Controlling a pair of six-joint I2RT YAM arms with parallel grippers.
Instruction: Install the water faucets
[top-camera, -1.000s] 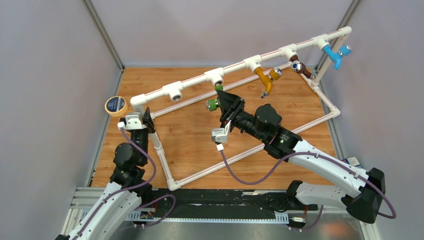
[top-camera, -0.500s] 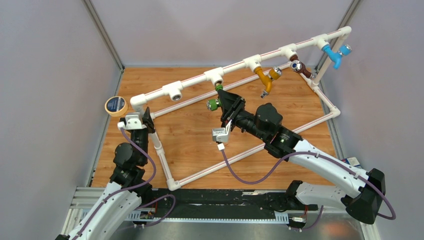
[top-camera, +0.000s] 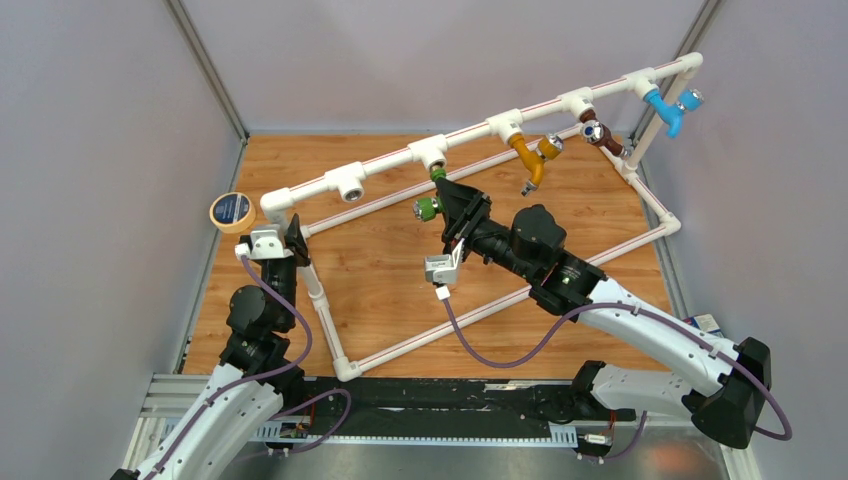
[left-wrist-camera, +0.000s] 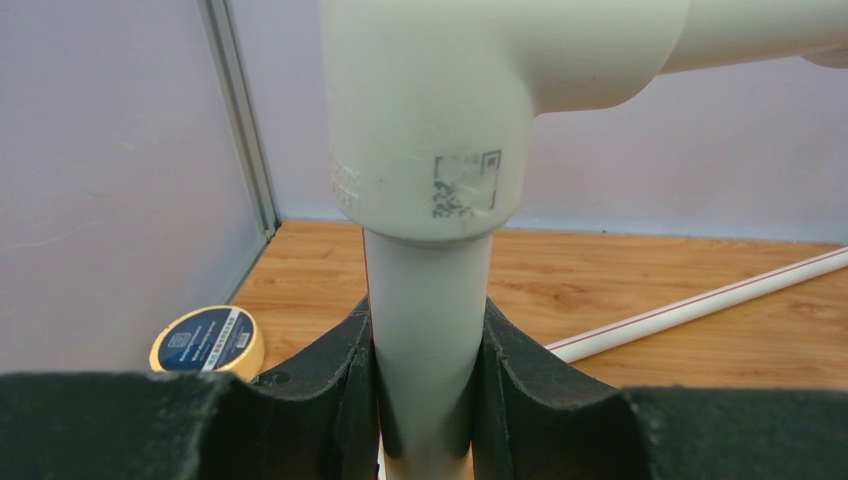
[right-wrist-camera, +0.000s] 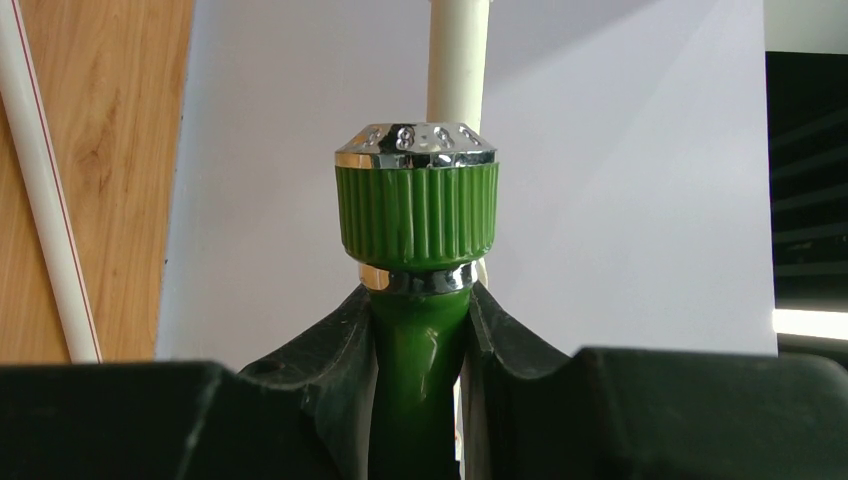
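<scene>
We saw the right claw (right-wrist-camera: 420, 335) clenched on the green faucet (right-wrist-camera: 418, 215), its dark fingers pinching the faucet's neck just below the ribbed green knob with its silvery cap. From above, that faucet hung under the second T-fitting (top-camera: 430, 152) from the left on the upper rail of the white pipe frame (top-camera: 370, 203). Its upper end met the fitting's mouth; whether it was screwed in we could not tell. Further right along the same rail we found the orange faucet (top-camera: 530, 158), the brown faucet (top-camera: 603, 138) and the blue faucet (top-camera: 668, 108), each at its own fitting. The left claw (left-wrist-camera: 425, 345) was clamped around the upright pipe (left-wrist-camera: 428, 285) at the frame's left corner, just beneath a white corner fitting (left-wrist-camera: 430, 110). A roll of tape (top-camera: 231, 211) lay on the wooden desk (top-camera: 380, 280) just beside that corner.
</scene>
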